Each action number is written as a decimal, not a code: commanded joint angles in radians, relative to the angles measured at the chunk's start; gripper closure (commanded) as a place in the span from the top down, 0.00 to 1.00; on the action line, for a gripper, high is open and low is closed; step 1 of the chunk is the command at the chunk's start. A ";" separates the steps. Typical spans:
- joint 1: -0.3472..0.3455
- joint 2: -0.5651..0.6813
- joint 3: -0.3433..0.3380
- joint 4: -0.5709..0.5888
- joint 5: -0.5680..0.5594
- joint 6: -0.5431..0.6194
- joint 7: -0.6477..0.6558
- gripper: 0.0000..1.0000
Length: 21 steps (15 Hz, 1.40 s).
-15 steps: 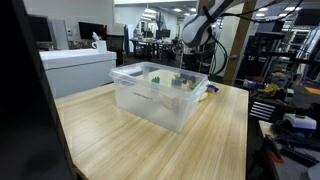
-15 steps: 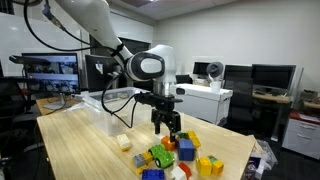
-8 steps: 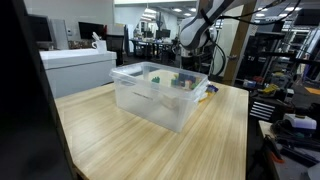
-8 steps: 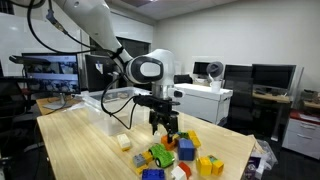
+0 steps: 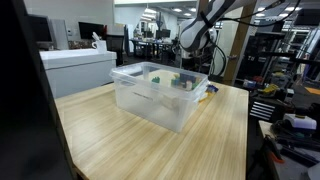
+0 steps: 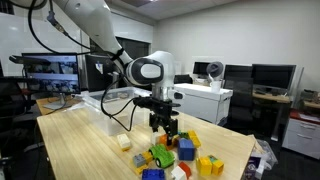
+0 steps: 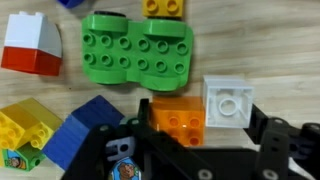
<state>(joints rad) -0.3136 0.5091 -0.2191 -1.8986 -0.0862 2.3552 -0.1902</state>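
In the wrist view my gripper [image 7: 203, 125] stands low over the wooden table with its jaws on either side of two bricks lying side by side. These are an orange brick [image 7: 178, 118] and a white brick [image 7: 228, 103]. The left finger [image 7: 143, 112] lies against the orange brick, and the right finger [image 7: 263, 125] lies against the white one. The jaws are still apart, with the two bricks gripped between them. In an exterior view the gripper [image 6: 166, 128] points down into a pile of coloured bricks [image 6: 178, 155].
A green studded plate [image 7: 138, 50], a red-and-white brick [image 7: 30, 47], a yellow brick [image 7: 25, 120] and a blue brick [image 7: 85, 130] lie close by. A clear plastic bin [image 5: 160, 95] stands on the table beside the arm. Monitors and desks surround the table.
The gripper has sunk slightly toward the bricks and its jaws have closed on them. The bricks have not moved.
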 commanded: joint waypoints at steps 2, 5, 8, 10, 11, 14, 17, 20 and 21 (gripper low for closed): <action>-0.003 -0.066 0.001 -0.035 -0.024 -0.013 -0.036 0.62; 0.006 -0.172 0.014 -0.044 -0.006 -0.062 -0.054 0.62; 0.021 -0.295 0.034 -0.036 0.026 -0.141 -0.059 0.62; 0.055 -0.440 0.064 -0.052 0.077 -0.233 -0.079 0.62; 0.068 -0.477 0.075 -0.078 0.100 -0.251 -0.102 0.62; 0.130 -0.585 0.102 -0.144 0.160 -0.355 -0.170 0.62; 0.192 -0.639 0.118 -0.220 0.157 -0.371 -0.195 0.62; 0.237 -0.636 0.129 -0.267 0.155 -0.331 -0.196 0.62; 0.247 -0.626 0.131 -0.275 0.155 -0.312 -0.198 0.62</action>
<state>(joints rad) -0.0861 -0.1072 -0.0921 -2.1195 0.0527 1.9905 -0.3449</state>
